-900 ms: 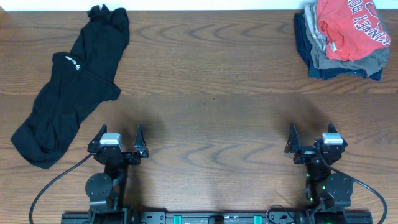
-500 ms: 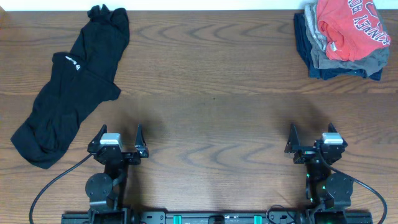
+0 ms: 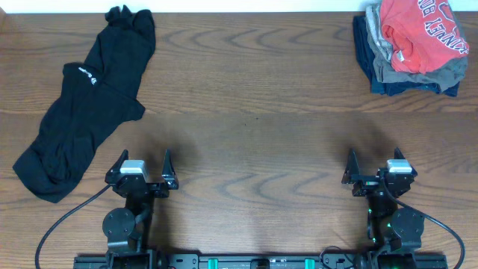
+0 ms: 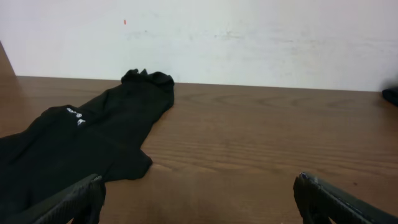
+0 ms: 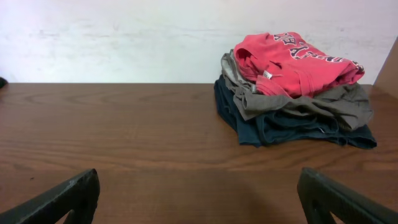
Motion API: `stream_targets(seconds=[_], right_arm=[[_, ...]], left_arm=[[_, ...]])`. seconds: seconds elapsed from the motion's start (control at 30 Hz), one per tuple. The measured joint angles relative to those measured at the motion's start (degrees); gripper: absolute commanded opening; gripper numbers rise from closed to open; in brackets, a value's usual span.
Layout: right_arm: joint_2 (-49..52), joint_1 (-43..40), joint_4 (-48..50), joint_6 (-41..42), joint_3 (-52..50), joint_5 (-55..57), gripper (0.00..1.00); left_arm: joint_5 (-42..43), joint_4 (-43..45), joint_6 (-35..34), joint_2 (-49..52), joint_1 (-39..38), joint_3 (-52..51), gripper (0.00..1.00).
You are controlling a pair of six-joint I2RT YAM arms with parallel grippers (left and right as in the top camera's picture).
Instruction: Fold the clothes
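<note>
Overhead: we see the black garment lying crumpled and unfolded at the far left of the table, white logo facing up. A stack of folded clothes sits at the far right corner, well apart from it. The left gripper and right gripper sit near the front edge, both spread wide and holding nothing.

Left wrist: we see the garment ahead and to the left, fingers far apart.

Right wrist: the stack, red shirt on top, is ahead to the right, jaws wide.
</note>
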Motion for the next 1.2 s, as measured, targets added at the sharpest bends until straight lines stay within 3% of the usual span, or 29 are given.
stream_targets(seconds=[1.0,1.2], right_arm=[[0.0,0.0,0.0,0.0,0.0,0.0,0.99],[0.0,0.0,5.7,0.0,-0.1,0.9,0.99]], left_arm=[[0.0,0.0,0.0,0.0,0.0,0.0,0.98],[0.0,0.5,0.0,0.0,0.0,0.0,0.98]])
